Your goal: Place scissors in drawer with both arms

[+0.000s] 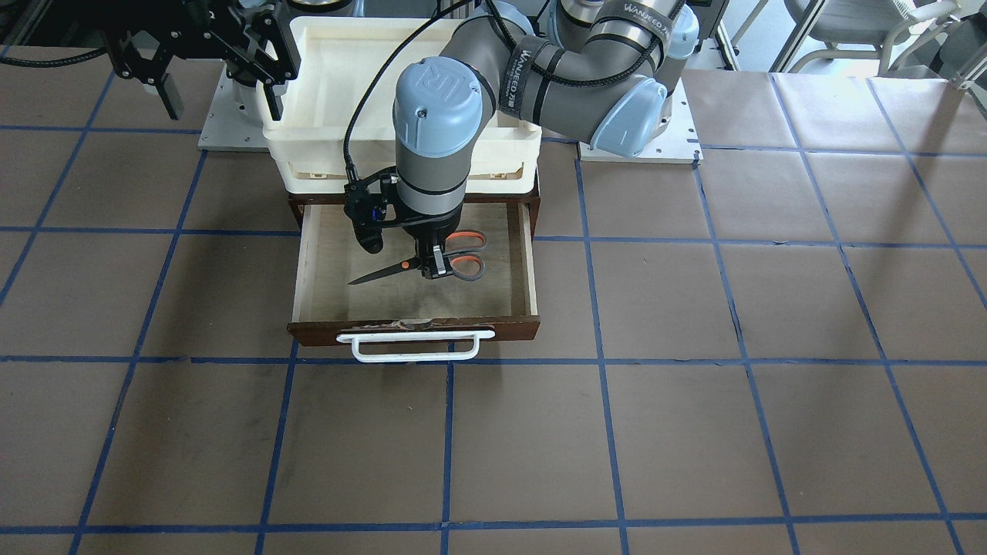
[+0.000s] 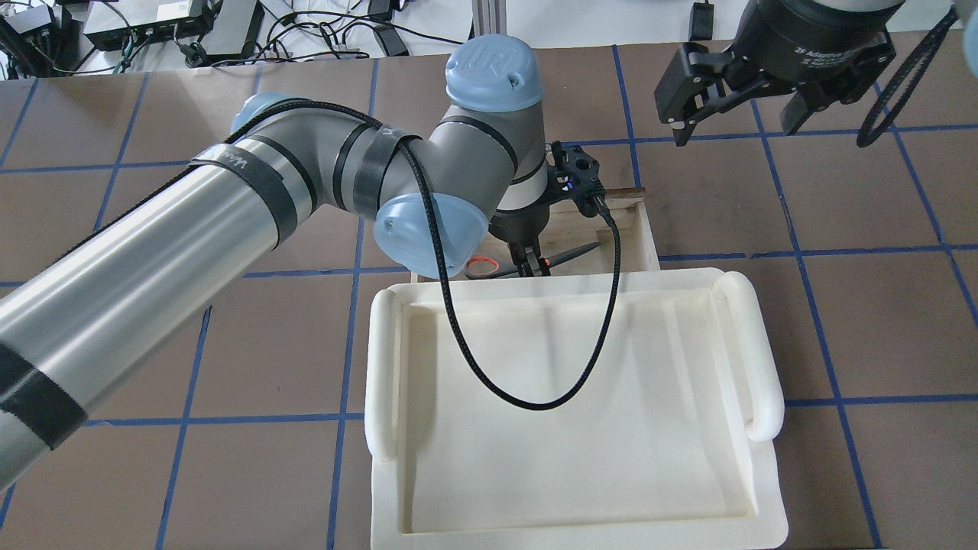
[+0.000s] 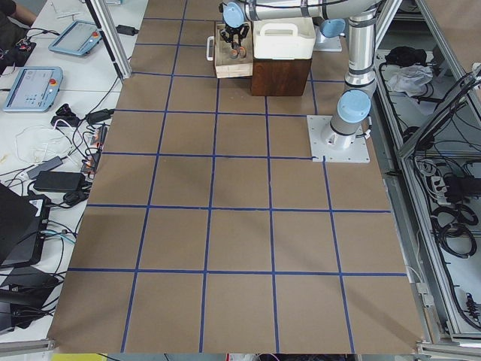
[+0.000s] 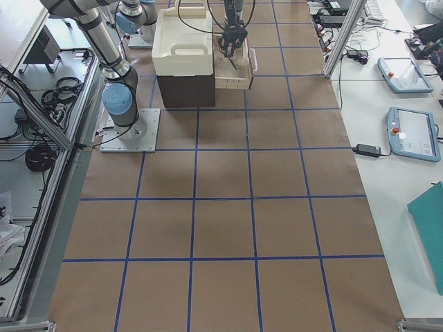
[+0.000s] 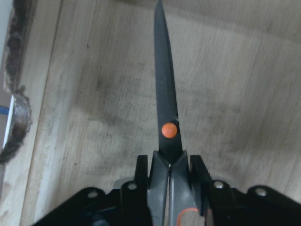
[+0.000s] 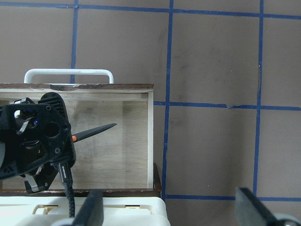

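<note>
The dark brown drawer (image 1: 532,254) stands pulled open, with a white bar handle (image 1: 416,345) and a pale plywood floor. My left gripper (image 1: 433,266) reaches down into it and is shut on the scissors (image 1: 382,274) just behind the orange pivot. The blades point along the drawer floor and the grey-orange handles lie toward my base. In the left wrist view the scissors (image 5: 165,99) lie between the fingers (image 5: 198,172), low over the plywood; I cannot tell if they touch it. My right gripper (image 2: 737,122) is open and empty, held high to the side of the drawer (image 6: 151,136).
A cream-white plastic tray (image 2: 386,367) sits on top of the cabinet right behind the open drawer. The left wrist cable (image 2: 535,397) hangs over the tray. Brown table with blue tape grid (image 1: 694,385) lies all around.
</note>
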Controlling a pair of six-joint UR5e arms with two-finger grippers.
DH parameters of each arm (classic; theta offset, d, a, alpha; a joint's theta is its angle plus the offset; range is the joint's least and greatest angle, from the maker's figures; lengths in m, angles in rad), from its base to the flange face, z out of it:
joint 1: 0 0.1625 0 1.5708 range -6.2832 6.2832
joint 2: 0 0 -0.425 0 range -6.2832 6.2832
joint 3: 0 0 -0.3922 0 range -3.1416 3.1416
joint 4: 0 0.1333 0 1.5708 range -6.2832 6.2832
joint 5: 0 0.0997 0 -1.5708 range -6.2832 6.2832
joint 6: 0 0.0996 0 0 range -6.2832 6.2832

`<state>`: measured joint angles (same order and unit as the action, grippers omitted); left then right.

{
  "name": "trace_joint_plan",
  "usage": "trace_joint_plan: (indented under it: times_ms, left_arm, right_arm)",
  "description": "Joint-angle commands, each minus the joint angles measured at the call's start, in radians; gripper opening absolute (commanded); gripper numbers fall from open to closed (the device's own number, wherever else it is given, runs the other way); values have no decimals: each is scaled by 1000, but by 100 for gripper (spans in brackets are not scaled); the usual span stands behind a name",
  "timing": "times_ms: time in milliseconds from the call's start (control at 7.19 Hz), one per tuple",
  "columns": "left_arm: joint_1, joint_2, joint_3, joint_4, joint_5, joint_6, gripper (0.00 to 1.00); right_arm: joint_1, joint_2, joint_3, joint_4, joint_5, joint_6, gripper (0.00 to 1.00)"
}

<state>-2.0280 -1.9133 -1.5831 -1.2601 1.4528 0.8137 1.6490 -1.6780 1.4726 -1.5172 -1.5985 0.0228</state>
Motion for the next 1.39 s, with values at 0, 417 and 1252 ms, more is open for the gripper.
trace_joint_plan:
  times_ms: [0, 417, 1252]
  left_arm:
    - [-1, 2, 0, 4, -5, -13, 62]
    - [5, 2, 3, 14, -3, -8, 70]
    - [360, 135, 107, -112, -47, -126, 78]
  right_arm:
    - [0, 0, 0, -1, 2, -4, 100]
    - [0, 0, 0, -3, 3, -6, 100]
    - [0, 0, 0, 2, 3, -4, 100]
